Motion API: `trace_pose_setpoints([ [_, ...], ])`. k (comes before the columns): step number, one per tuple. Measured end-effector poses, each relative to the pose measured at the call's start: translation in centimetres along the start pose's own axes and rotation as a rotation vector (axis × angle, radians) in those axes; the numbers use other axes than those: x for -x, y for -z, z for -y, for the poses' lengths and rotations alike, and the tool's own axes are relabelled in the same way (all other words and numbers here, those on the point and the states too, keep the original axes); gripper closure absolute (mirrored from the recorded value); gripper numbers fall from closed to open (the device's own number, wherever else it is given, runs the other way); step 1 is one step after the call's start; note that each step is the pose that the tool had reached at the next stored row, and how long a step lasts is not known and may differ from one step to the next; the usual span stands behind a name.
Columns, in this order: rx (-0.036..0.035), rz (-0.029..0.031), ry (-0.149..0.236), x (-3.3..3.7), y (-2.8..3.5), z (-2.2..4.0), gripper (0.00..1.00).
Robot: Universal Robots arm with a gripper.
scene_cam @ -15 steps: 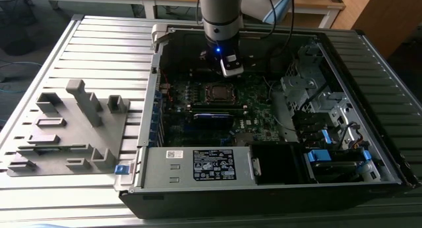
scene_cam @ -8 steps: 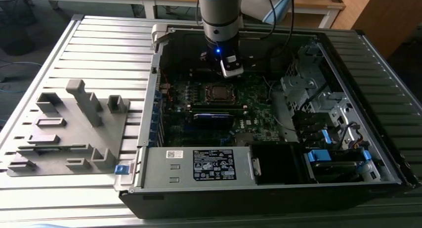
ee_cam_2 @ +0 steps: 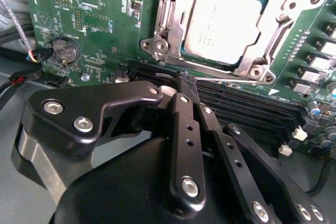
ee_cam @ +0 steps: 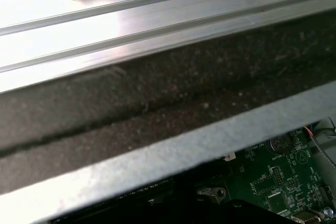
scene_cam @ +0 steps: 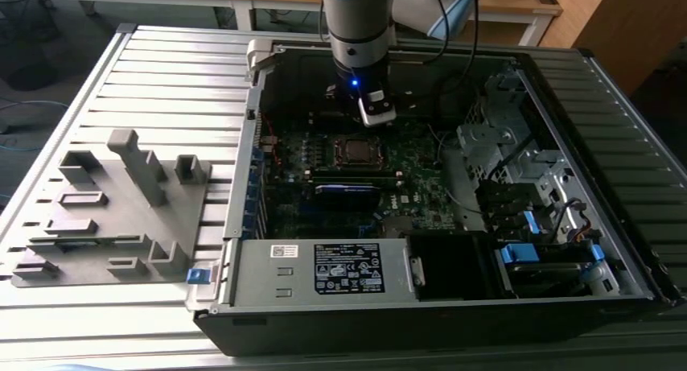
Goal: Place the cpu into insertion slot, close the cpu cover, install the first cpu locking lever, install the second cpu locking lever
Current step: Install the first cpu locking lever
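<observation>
Cpu [ee_cam_2: 223,24] already sits in the insertion slot [scene_cam: 353,150] with the cpu cover [ee_cam_2: 269,51] framing it, so I judge the lever stage is in hand, calling for a fine hook on the thin lever by the pincer [ee_cam_2: 187,83], its fingers together on nothing.

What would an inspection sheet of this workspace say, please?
Surface: slatted metal table, carrying an open case.
Job's things: cpu seated on the board, cover lying flat around it; a thin lever runs along the cover's edge.
Clutter: grey fixture tray on the table, at the exterior view's left.
Hand: hand shut, tips at the lever's end.
Cables: red and black wires beside the board.
Surroundings: wooden furniture behind the table.
</observation>
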State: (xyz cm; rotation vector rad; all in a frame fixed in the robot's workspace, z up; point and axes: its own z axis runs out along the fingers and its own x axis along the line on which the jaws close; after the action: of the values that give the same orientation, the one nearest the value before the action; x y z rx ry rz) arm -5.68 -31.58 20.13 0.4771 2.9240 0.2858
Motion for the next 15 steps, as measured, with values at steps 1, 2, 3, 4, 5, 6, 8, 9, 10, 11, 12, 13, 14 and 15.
trace_pose_setpoints([
  [1, 0.0001, 0.0000, 0.000, 0.00, -0.01, 0.00, 0.89],
  [2, 0.0002, 0.0001, 0.000, -0.01, -0.02, 0.00, 0.89],
  [3, 0.0002, 0.0001, 0.000, -0.01, -0.02, 0.00, 0.89],
  [4, 0.0003, 0.0002, 0.000, -0.02, -0.03, 0.00, 0.89],
  [5, 0.0003, 0.0005, 0.000, -0.03, -0.03, 0.01, 0.89],
  [6, 0.0003, 0.0007, 0.000, -0.05, -0.04, 0.01, 0.89],
  [8, 0.0005, 0.0008, 0.000, -0.07, -0.05, 0.00, 0.89],
  [9, 0.0006, 0.0008, 0.000, -0.08, -0.05, 0.00, 0.89],
  [10, 0.0005, 0.0008, 0.000, -0.09, -0.05, -0.01, 0.89],
  [11, 0.0004, 0.0008, 0.000, -0.11, -0.05, -0.02, 0.89],
  [12, 0.0004, 0.0009, 0.000, -0.13, -0.06, -0.04, 0.89],
  [13, 0.0003, 0.0008, 0.000, -0.15, -0.06, -0.07, 0.89],
  [14, 0.0005, 0.0008, 0.000, -0.16, -0.06, -0.07, 0.89],
  [15, 0.0005, 0.0008, 0.000, -0.16, -0.06, -0.07, 0.89],
])
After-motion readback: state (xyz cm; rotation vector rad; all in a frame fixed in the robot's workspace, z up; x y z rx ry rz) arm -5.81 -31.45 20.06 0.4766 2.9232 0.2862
